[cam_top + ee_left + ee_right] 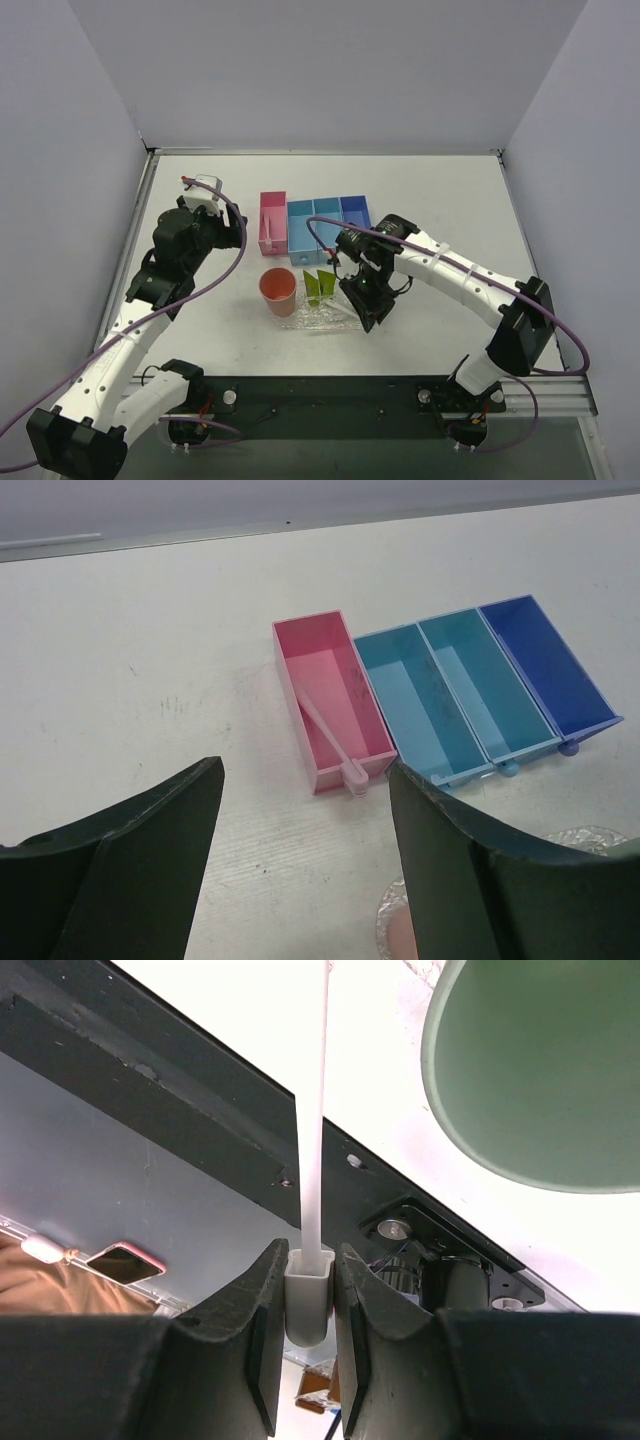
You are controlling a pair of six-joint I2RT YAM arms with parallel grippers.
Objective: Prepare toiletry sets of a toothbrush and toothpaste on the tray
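Note:
My right gripper (pixel 366 303) hovers over the right end of the clear tray (pixel 330 321). In the right wrist view it (pixel 310 1260) is shut on the whitish head of a toothbrush (pixel 318 1110), whose pale handle points away toward the table. A green cup (pixel 540 1070) shows beside it. Two yellow-green toothpaste tubes (pixel 320 287) stand on the tray next to an orange-pink cup (pixel 278 290). My left gripper (pixel 232 232) is open and empty left of the pink bin (pixel 272 222). In the left wrist view another pink toothbrush (pixel 325 720) lies in that bin.
Three blue bins (pixel 328 225) stand in a row right of the pink bin, behind the tray; the left wrist view shows them empty (pixel 470 690). The tray's rim (pixel 590 835) shows by my left gripper's right finger. The black base rail (pixel 330 395) runs along the near edge.

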